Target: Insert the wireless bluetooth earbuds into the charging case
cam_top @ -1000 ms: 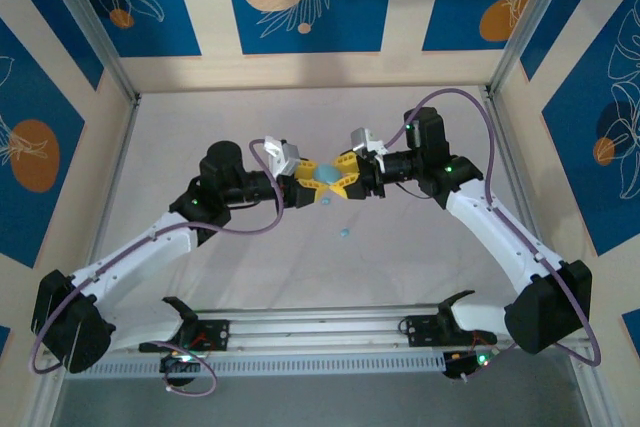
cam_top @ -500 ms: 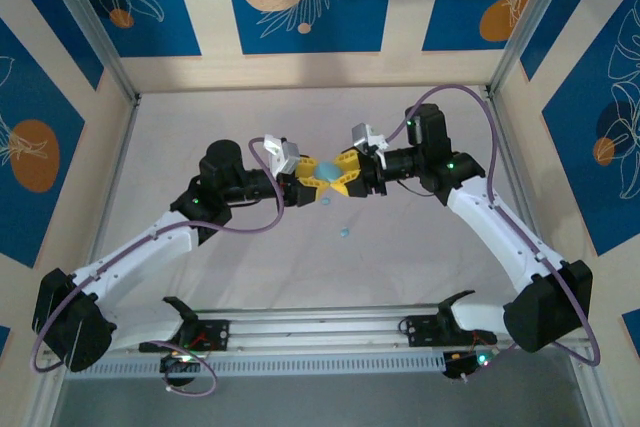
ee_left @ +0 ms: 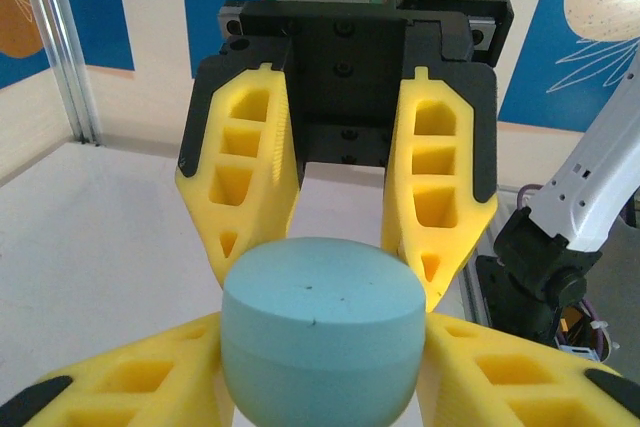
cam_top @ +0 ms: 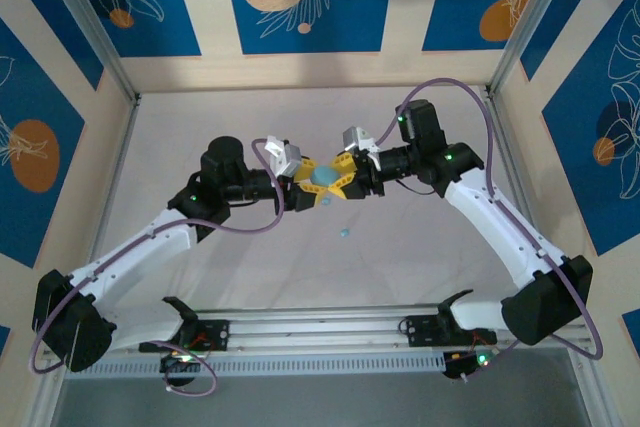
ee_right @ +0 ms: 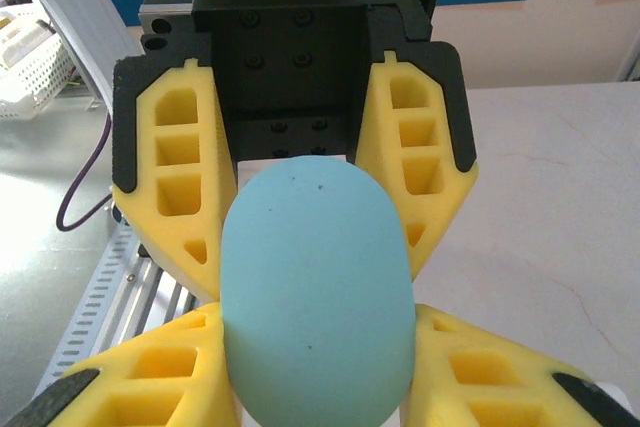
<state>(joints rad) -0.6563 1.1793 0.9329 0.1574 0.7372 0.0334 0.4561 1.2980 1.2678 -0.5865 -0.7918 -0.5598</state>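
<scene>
- The left fingers (cam_top: pixel 304 183) are closed to the width of the light blue charging case (cam_top: pixel 324 178), gripping its sides above the worktop (cam_top: pixel 420 277).
- The right fingers (cam_top: pixel 346 175) face them and clamp the same case from the opposite end.
- Two light blue earbuds lie on the worktop, near the case on the arm-base side, apart from it.

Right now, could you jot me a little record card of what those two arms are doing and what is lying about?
left pincer: shut on the light blue case
right pincer: shut on the same case, from the opposite side
case lid: closed, so what is inside is hidden
loose earbuds: two, small, light blue, lying on the table, nearer the arm bases than the case
task state: those earbuds are not yet in the case
</scene>
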